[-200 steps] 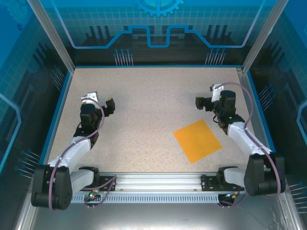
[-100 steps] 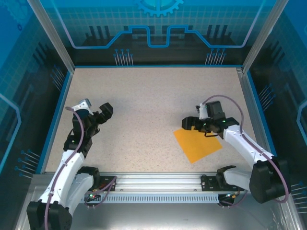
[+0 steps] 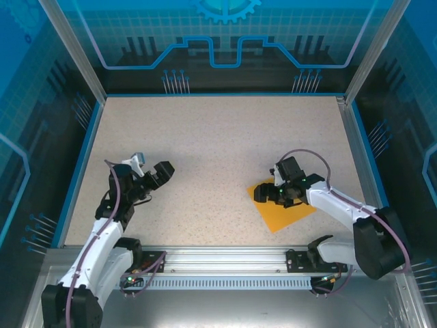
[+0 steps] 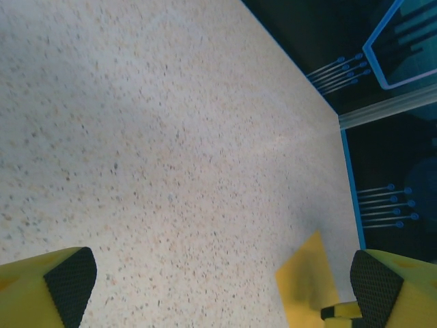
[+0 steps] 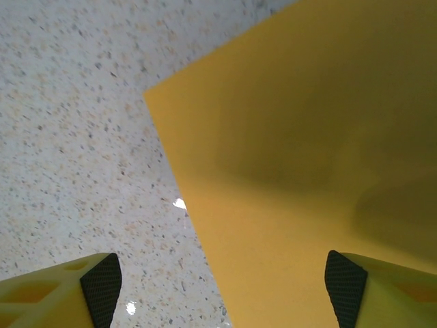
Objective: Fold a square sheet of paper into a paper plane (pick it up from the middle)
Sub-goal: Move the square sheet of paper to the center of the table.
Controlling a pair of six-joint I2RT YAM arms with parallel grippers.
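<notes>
The right claw (image 3: 263,195) is spread open and empty over the left corner of the square sheet of paper (image 3: 288,214), which lies flat on the near right of the table (image 3: 218,137), while the left claw (image 3: 162,173) gapes wide, empty, with bare table all around.

Speckled table (image 3: 205,150), seemingly glass walls (image 3: 225,41)

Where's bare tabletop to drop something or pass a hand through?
Far half of the table, along its back edge, is bare. So is the middle strip between the left arm and the square sheet of paper. Crowded: front right, where the right arm hangs over the sheet.
</notes>
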